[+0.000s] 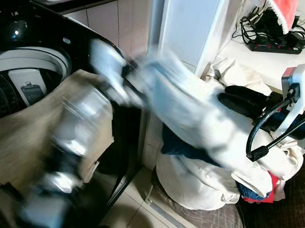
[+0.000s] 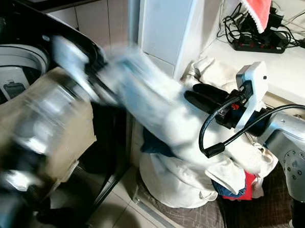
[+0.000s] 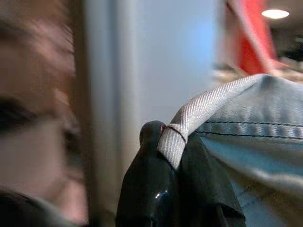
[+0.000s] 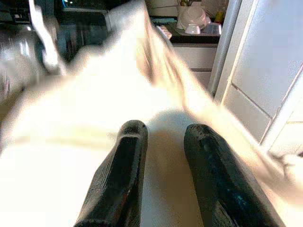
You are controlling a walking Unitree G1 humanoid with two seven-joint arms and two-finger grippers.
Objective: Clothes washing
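Pulling a pale denim garment (image 1: 194,106) across the middle of the frame, the left gripper (image 3: 173,156) has its two fingers pressed together on a white fabric loop (image 3: 189,118) at the garment's edge. This grip seems chosen because the loop is a strong point that lets the cloth hang freely on its way to the washer (image 1: 26,82) at the upper left. The washer's drum is open, and a stiff beige board stands in front of it.

The right gripper (image 1: 243,98) rests on the laundry pile (image 1: 200,183) at the right of the frame. Its fingers (image 4: 120,179) stand a little apart and hold nothing; white cloth lies under them. Probably it waits there for the next piece.

The left arm and the garment are strongly blurred in both eye views, so the exact form of the garment is hard to make out. The garment also covers part of the pile, where only some dark blue and red pieces show.
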